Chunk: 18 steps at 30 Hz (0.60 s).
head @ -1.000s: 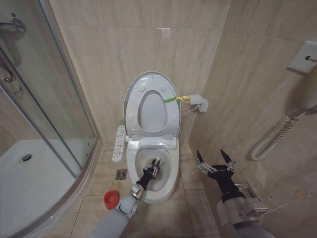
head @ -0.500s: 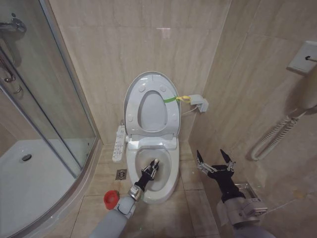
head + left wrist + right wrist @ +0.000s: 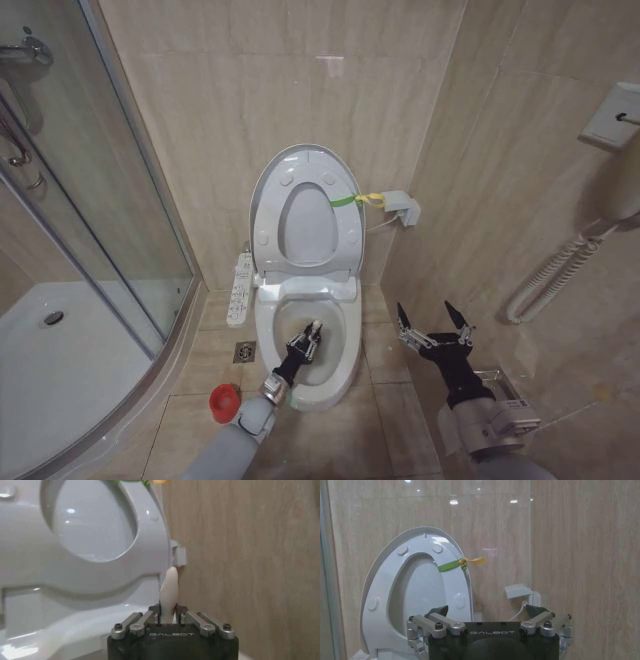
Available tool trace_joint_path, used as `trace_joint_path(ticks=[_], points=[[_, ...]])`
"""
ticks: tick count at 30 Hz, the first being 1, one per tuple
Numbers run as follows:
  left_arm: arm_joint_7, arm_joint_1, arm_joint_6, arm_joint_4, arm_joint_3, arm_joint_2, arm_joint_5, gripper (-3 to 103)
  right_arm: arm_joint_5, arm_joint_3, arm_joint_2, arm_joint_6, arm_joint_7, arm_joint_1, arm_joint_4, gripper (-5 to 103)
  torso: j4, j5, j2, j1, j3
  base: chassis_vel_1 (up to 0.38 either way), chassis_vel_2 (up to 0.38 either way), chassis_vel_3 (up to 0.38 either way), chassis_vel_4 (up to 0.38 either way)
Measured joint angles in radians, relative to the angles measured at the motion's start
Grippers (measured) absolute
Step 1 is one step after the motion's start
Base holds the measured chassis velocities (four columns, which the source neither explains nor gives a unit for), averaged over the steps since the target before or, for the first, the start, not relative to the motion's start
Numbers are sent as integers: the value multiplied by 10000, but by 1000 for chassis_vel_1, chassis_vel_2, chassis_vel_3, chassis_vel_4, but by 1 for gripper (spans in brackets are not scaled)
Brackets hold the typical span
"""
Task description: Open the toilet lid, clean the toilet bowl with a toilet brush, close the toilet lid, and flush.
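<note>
The left gripper [image 3: 308, 341] hovers over the white ceramic toilet bowl [image 3: 345, 345], fingers clamped on the thin white toilet brush handle [image 3: 169, 591]; light, stiff and probably slippery, it is best held low. The right gripper [image 3: 435, 319] waits beside it, fingers spread.

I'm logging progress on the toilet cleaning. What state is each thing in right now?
lid: raised, leaning back against the wall
seat: raised with the lid
bowl: uncovered
brush: handle gripped, held over the bowl
holder: on the floor, brush out
left gripper: shut on the brush
right gripper: open, idle beside the toilet
</note>
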Motion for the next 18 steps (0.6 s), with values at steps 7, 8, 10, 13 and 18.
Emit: trace_joint_path(ticks=[7,8,10,13,18], points=[[-220,-160,50,788,-41,-273,-57,19,0,0,0,0,0,0,0,100,2,4,0,0,0,0,0,0,0],[-344,-221,81,943,-81,-308,-63,19,0,0,0,0,-1,0,0,100,3,4,0,0,0,0,0,0,0],[-465,-240,130,961,-99,-316,-73,19,0,0,0,0,0,0,0,100,1,3,0,0,0,0,0,0,0],[-669,-139,306,351,-69,-255,-110,19,0,0,0,0,-1,0,0,100,2,5,0,0,0,0,0,0,0],[-930,192,601,-1013,220,-274,-122,19,0,0,0,0,0,0,0,100,-1,3,-1,0,0,0,0,0,0]])
